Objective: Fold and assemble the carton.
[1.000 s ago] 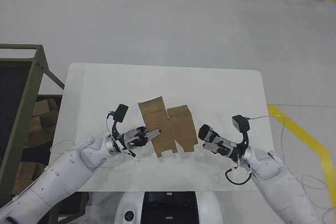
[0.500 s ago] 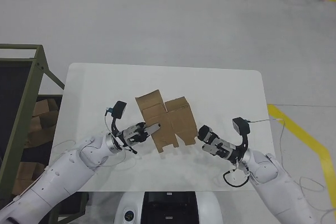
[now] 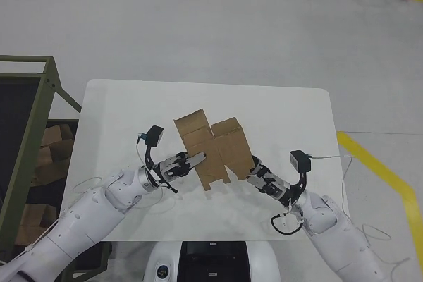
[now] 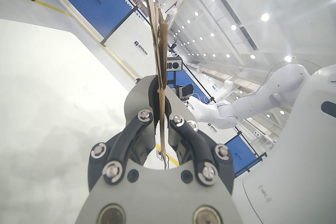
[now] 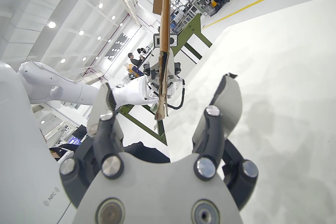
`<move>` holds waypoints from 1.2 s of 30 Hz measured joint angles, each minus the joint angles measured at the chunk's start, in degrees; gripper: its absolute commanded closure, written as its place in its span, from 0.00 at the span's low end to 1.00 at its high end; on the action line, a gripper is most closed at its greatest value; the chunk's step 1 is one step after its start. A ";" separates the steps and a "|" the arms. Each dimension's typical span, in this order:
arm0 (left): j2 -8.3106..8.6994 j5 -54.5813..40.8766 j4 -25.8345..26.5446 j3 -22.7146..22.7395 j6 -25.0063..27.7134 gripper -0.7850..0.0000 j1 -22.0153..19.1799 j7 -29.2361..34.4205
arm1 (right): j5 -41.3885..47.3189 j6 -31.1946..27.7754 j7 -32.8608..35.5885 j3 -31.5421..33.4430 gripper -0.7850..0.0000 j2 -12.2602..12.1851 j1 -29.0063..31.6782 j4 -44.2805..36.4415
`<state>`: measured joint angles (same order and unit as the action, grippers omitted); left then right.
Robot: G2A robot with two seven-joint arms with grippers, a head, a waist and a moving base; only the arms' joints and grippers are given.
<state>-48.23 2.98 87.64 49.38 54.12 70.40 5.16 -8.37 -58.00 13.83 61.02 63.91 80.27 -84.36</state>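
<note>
Your left gripper clamps one edge of the flattened brown cardboard carton | carton held over the white table | your right gripper spread wide at the opposite edge, gripping nothing

carton: one, a flat brown sheet with flaps.
grippers: two, the left gripper and the right gripper.
table: one, white.
rack: one, a green frame beside the table.
cardboard boxes in the rack: at least three (the frame hides part of the pile, so no firm count).
yellow floor line: one.
</note>
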 measured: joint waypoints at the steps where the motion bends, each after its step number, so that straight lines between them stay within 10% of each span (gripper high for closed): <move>1: -0.12 -0.10 -0.11 0.01 0.05 1.00 -0.05 0.14 | -0.66 0.00 -0.58 -0.11 0.53 0.12 -0.02 0.02; 10: -1.16 -0.90 -0.83 0.68 0.11 1.00 0.04 1.26 | -5.37 0.00 -4.49 -0.42 0.66 0.85 0.29 -0.03; 17: -1.81 -1.11 -1.14 1.39 0.38 1.00 0.36 2.03 | -6.02 0.26 -5.40 -0.79 1.00 1.23 -0.13 0.66; 24: -2.41 -0.92 -1.31 2.32 0.58 1.00 0.84 2.64 | -5.98 1.06 -5.43 -0.88 1.00 1.44 -0.37 0.72; 31: -2.96 -1.20 -1.24 3.18 0.40 0.01 1.37 2.98 | -6.13 1.33 -5.53 -0.60 1.00 1.53 -0.16 0.32; 36: -3.29 -1.79 -1.38 4.02 -0.18 0.00 1.54 3.48 | -6.03 1.14 -5.60 -0.06 1.00 1.49 0.35 0.00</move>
<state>-51.52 1.18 86.25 53.40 53.94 71.94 8.64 -14.41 -56.86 8.22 60.96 65.40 80.63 -84.36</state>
